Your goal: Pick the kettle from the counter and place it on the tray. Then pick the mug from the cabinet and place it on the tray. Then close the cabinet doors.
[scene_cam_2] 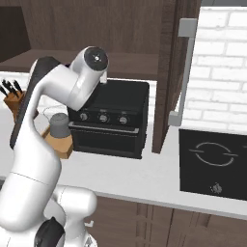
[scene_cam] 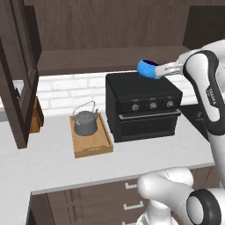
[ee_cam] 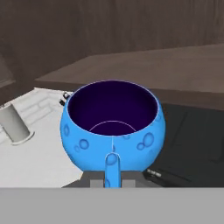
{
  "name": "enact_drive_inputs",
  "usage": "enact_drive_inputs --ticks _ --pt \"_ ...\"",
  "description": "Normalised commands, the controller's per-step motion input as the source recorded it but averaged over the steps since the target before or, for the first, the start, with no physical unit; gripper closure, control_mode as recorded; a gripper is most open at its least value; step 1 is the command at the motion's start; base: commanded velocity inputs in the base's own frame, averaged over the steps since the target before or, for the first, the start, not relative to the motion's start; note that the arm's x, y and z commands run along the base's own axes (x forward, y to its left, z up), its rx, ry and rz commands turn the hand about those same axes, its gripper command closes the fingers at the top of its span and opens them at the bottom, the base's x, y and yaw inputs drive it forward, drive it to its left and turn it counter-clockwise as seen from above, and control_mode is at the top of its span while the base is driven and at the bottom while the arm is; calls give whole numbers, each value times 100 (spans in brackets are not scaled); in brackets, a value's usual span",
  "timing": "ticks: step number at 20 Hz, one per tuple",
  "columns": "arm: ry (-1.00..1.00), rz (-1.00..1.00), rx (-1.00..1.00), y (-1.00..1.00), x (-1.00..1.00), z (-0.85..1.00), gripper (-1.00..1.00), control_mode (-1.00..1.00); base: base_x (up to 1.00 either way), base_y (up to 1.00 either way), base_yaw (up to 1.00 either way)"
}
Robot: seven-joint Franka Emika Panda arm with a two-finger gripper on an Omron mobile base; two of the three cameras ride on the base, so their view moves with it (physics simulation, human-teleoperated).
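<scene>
The dark grey kettle (scene_cam: 85, 122) (scene_cam_2: 60, 124) stands on the light wooden tray (scene_cam: 91, 141) (scene_cam_2: 61, 145), left of a black oven on the counter (scene_cam: 52, 162). My gripper (scene_cam: 155, 70) (ee_cam: 112, 178) is shut on the bright blue mug (scene_cam: 146, 68) (ee_cam: 111, 124), held by its handle, upright, in the air above the oven's top and in front of the cabinet shelf (scene_cam: 110, 59). An open cabinet door (scene_cam: 17, 74) hangs at the left; the other door (scene_cam_2: 174, 72), with its silver handle (scene_cam_2: 185, 72), stands open at the right.
The black countertop oven (scene_cam: 143, 105) (scene_cam_2: 111, 116) sits directly under the mug, right of the tray. A knife block (scene_cam: 37, 116) (scene_cam_2: 12, 99) stands by the wall left of the tray. A black cooktop (scene_cam_2: 214, 161) lies at the far right.
</scene>
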Motion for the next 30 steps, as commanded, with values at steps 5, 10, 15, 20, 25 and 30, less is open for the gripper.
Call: enact_drive_inputs --ticks 5,10,15,20,25,30 --pt "0 52 -11 63 -79 -8 100 -100 0 0 0" --pt "3 22 -11 39 -27 -33 100 -100 0 0 0" --pt "2 1 0 9 0 -22 100 -100 0 0 0" --pt "0 0 -6 55 0 -75 100 -100 0 0 0" --pt "-1 -1 -17 63 7 -87 100 -100 0 0 0" --pt "0 -2 -14 37 19 -75 100 -100 0 0 0"
